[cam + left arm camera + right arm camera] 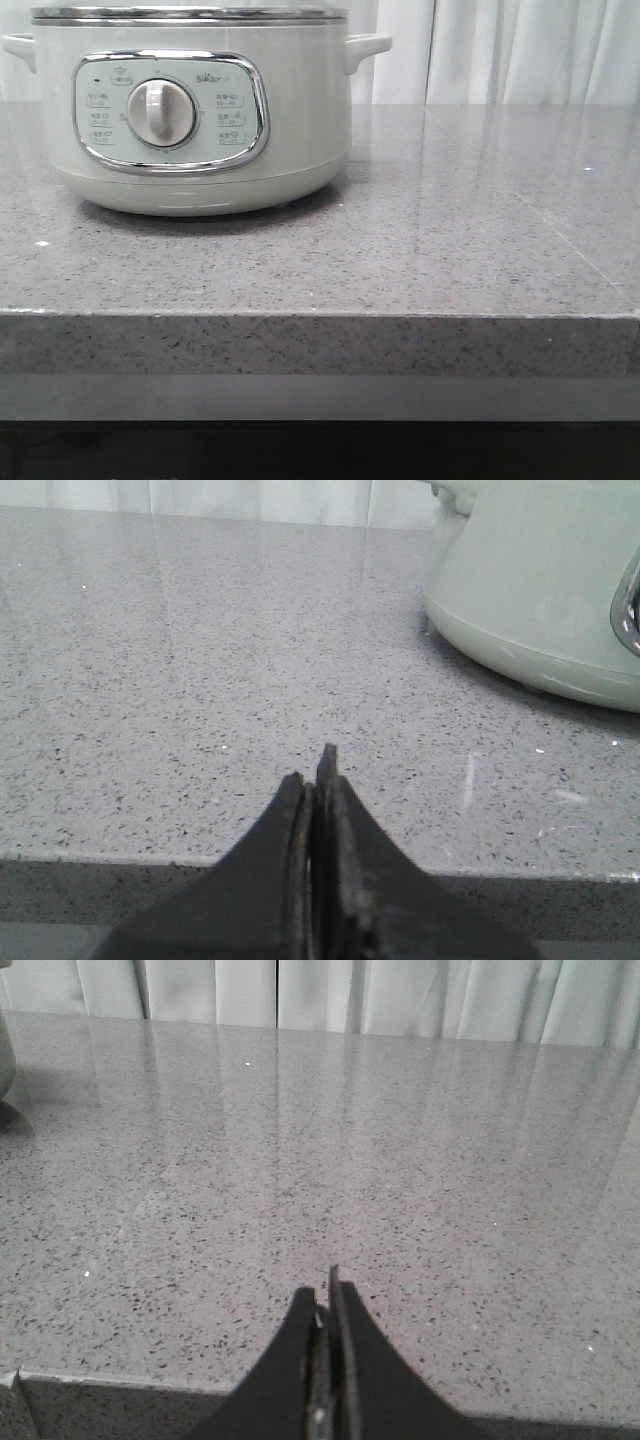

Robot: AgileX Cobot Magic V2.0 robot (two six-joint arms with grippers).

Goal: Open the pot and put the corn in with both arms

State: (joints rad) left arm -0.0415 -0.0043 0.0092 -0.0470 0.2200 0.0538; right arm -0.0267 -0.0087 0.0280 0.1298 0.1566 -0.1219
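Hovering over counter edge point(120, 1385): left pincer point(318, 780) closed, empty; right pincer point(325, 1295) closed, empty; pot point(190, 110) apart.

Three low views set along the near edge of the counter point(420, 250).

The pot point(195, 110) is faced head-on and close by the front view, from just above counter level. From each wrist view the counter is seen low over its near edge, toward the curtain point(300, 990). The pot's side point(540, 580) is shared by the left wrist view; only a sliver of it is caught at the edge of the right.
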